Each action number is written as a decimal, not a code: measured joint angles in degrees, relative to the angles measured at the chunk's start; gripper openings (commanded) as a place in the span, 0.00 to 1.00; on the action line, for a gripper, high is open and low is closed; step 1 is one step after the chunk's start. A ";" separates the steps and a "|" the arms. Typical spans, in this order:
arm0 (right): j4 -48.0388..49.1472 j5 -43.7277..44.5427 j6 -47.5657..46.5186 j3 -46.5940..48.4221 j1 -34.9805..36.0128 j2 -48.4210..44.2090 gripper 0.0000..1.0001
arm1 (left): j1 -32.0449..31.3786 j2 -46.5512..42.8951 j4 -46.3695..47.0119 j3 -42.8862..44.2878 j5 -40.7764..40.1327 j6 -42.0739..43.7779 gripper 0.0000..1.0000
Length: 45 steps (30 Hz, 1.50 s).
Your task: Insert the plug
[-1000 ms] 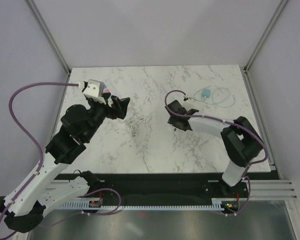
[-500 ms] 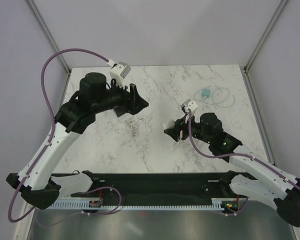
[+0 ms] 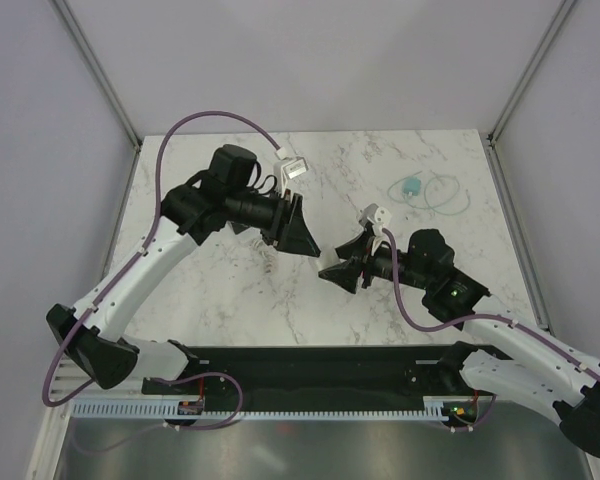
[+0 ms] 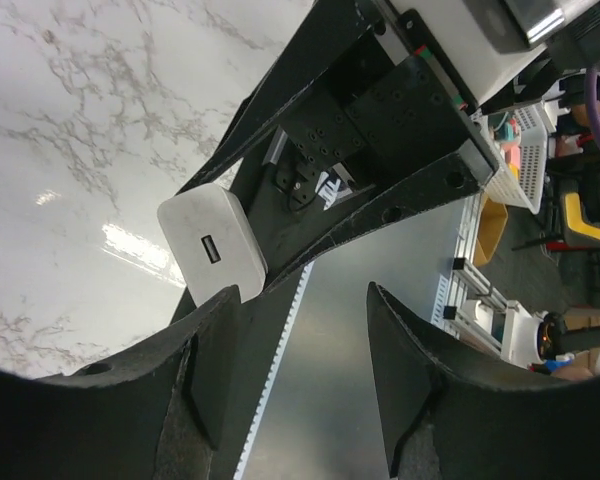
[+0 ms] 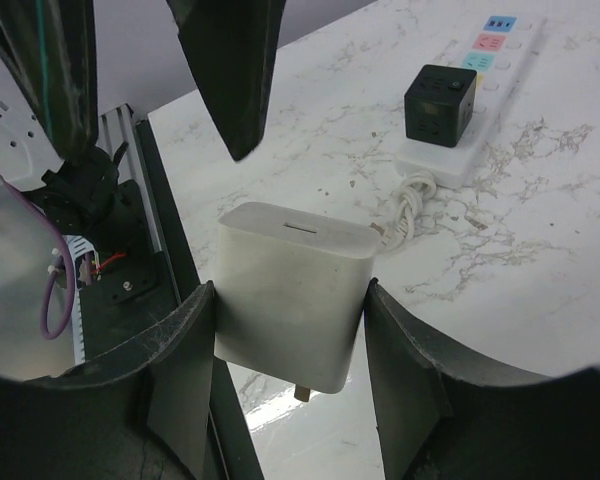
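From the top external view, shows the left gripper (image 3: 298,238) and right gripper (image 3: 332,272) nose to nose above the marble worktop (image 3: 230,300), near but apart. From the left wrist, looks between released, empty jaws at the white USB charger plug (image 4: 212,248) gripped opposite. From the right wrist, has jaws clenched on that plug, 1 prong showing at its lower edge; beyond, shows a white power strip (image 5: 490,85) on the worktop carrying 1 black cube adapter (image 5: 440,100).
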 measured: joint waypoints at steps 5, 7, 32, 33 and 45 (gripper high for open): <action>1.57 -0.33 0.70 0.00 0.44 0.28 0.00 | -1.05 1.05 -0.44 -1.84 0.94 0.00 0.62; 1.81 -0.33 0.76 -0.02 0.48 0.26 0.00 | -1.07 1.64 -0.44 -2.10 0.96 0.00 0.62; 0.48 -0.09 2.32 -0.07 1.22 4.44 0.00 | -1.51 5.20 2.05 -5.46 -3.61 1.49 0.70; 0.46 -0.04 2.27 -0.07 1.22 4.39 0.00 | -1.51 5.22 2.10 -5.57 -3.65 1.55 0.70; 1.77 0.70 1.97 0.48 1.22 4.13 0.00 | -1.90 8.48 -0.68 -4.52 -6.99 2.78 0.78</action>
